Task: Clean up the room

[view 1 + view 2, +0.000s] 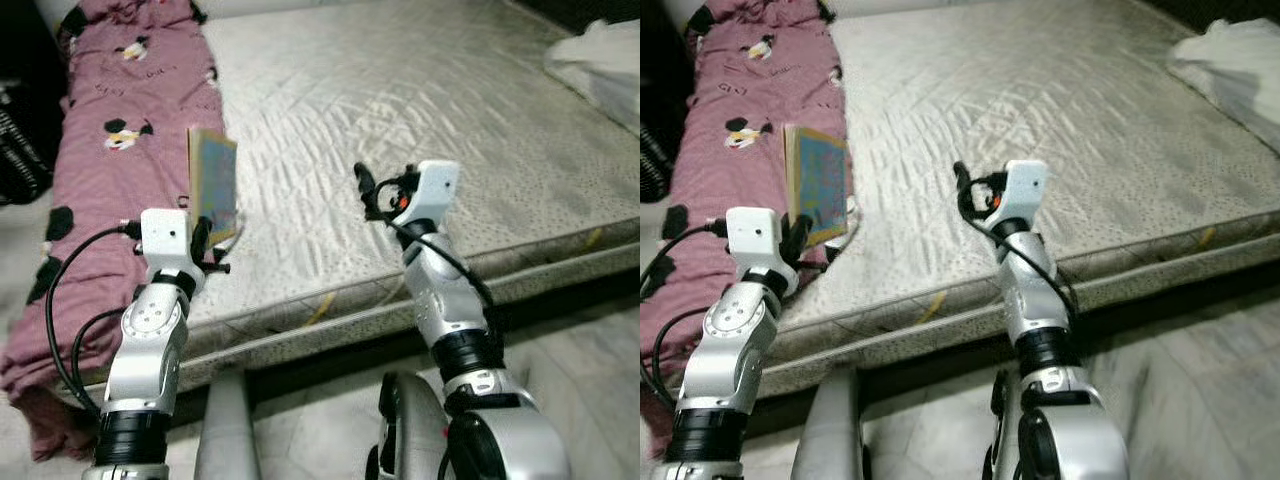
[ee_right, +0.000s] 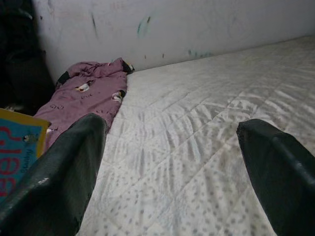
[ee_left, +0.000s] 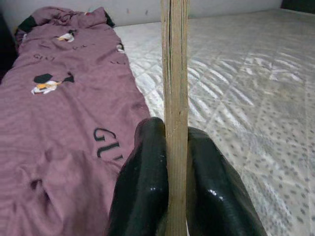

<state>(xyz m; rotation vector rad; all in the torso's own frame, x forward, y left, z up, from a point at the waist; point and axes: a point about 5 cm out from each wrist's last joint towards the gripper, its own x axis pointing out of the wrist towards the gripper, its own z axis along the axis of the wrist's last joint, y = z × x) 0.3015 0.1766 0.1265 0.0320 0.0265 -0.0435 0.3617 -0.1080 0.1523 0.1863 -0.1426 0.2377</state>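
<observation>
My left gripper [image 3: 170, 196] is clamped on the lower edge of a thin flat book with a blue and yellow cover [image 1: 213, 182]. Both black fingers [image 3: 142, 187] press against its 2 faces. The book stands upright, lifted above the near left part of the grey quilted mattress [image 1: 420, 110], just beside the mauve blanket with cartoon mouse prints [image 1: 120, 120]. That blanket runs along the mattress's left edge from near to far. My right gripper [image 1: 372, 190] hovers above the near middle of the mattress, its 2 fingers spread wide apart and empty. A white crumpled cloth [image 1: 600, 65] lies at the far right corner.
</observation>
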